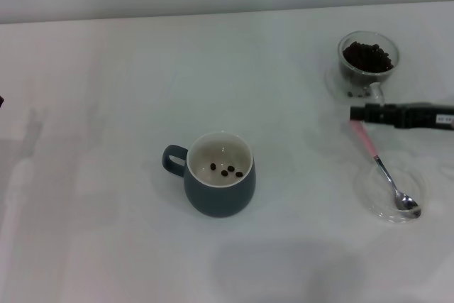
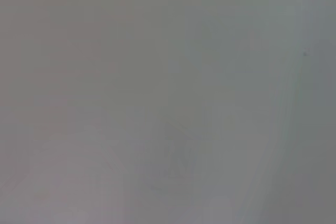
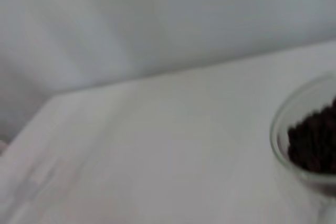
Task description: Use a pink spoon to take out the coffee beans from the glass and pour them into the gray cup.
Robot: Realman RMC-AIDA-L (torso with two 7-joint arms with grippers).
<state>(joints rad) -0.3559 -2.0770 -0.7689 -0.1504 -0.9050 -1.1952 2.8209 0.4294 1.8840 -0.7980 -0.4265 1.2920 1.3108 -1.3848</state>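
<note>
Head view shows the task all but done: four small dark brown coffee beans [image 1: 225, 170] already lie on the cream-white floor of the rounded blue-gray ceramic cup [image 1: 219, 193], which stands near the middle of the white desk [image 1: 106, 104] with its loop handle turned to the robot's left. Most of the beans stay behind, a dark heap that about half fills the small clear glass with the side handle [image 1: 367, 62] near the far right corner of the desk. The slim teaspoon with a silver metal bowl and pale pink handle [image 1: 386, 173] lies with its bowl resting in a shallow clear glass dish [image 1: 392, 193] by the right edge, its handle reaching up toward the black right gripper [image 1: 369, 113], which comes in from the right edge and hangs at the pink tip, between glass and dish. Whether its jaws are closed on the handle I cannot tell. I judge that the scooping is over. Neither view shows the left gripper; the left wrist view gives only blank surface.
</note>
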